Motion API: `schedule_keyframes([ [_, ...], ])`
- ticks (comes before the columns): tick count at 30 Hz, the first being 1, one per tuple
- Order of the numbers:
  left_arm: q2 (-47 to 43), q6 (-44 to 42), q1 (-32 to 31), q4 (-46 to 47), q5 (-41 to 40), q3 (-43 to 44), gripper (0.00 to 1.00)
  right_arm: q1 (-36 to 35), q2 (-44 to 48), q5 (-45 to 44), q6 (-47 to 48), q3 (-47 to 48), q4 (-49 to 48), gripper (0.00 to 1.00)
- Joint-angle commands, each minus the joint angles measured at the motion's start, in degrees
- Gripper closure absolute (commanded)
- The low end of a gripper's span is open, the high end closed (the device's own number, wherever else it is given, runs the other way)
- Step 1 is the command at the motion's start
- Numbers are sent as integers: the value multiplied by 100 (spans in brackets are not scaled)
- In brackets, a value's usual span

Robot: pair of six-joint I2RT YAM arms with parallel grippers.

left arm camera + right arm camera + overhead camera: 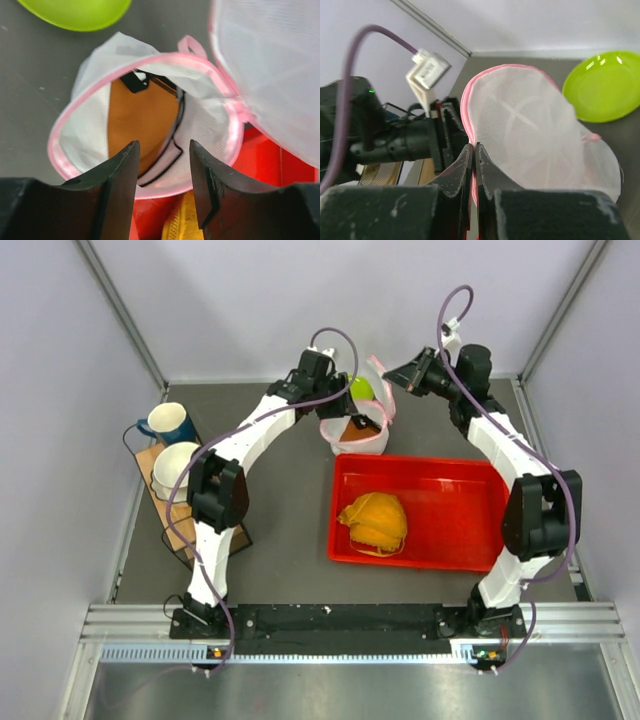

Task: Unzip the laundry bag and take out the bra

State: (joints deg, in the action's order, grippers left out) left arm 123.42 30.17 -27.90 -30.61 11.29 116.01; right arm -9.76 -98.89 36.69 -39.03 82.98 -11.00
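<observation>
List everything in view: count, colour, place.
laundry bag: one, white mesh with pink trim, unzipped, behind the tray's far left corner
bra: one, orange-brown with dark straps, inside the bag
tray: one, red, centre-right
garment: one, yellow-orange, in the tray's left part
plate: one, lime green, behind the bag
blue mug: one, far left
white cup: one, on the rack at far left
left gripper: one, black, open over the bag
right gripper: one, black, shut on the bag's raised half
</observation>
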Motion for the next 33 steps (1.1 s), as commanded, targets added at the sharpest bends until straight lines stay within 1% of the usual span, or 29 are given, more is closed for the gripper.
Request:
schedule_keyframes([
  [1,-134,252,-268,390,224,-44,50,-61,19,-4,0,-466,-252,100],
  [3,128,252,-312,232,94,237,50,-52,36,-12,-26,-660,-323,100],
  [7,481,86,-374,143,-591,440,50,-35,81,-39,-26,-862,-394,100],
  [11,894,-29,-427,-32,-470,835,50,-35,63,5,-26,-845,-359,100],
  [13,965,-38,-470,-24,-495,740,50,-35,107,5,9,-845,-280,100],
  [14,956,-47,-488,11,-696,522,50,-35,116,-4,35,-854,-253,100],
  [16,904,-117,-506,142,-943,301,47,-35,151,-30,97,-845,-166,100],
  [17,904,-143,-506,169,-1040,169,43,-26,177,-30,123,-827,-130,100],
  [20,991,-231,-541,213,-1198,150,36,-9,221,-48,150,-845,-112,100],
  [21,1096,-231,-541,257,-1217,159,30,-8,213,-39,150,-845,-130,100],
  [22,1167,-231,-576,266,-1226,211,29,-8,195,5,115,-836,-139,100],
  [25,1430,-240,-655,231,-1331,528,29,-17,203,49,18,-801,-191,100],
  [27,1571,-205,-664,231,-1305,634,32,-17,273,-3,44,-810,-174,100],
  [28,1615,-170,-664,240,-1322,643,36,-9,291,-21,53,-827,-165,100],
  [30,1746,-135,-664,249,-1296,686,39,-17,326,-4,62,-854,-165,100],
  [33,1826,-126,-690,231,-1217,695,34,-17,327,40,53,-862,-218,100],
])
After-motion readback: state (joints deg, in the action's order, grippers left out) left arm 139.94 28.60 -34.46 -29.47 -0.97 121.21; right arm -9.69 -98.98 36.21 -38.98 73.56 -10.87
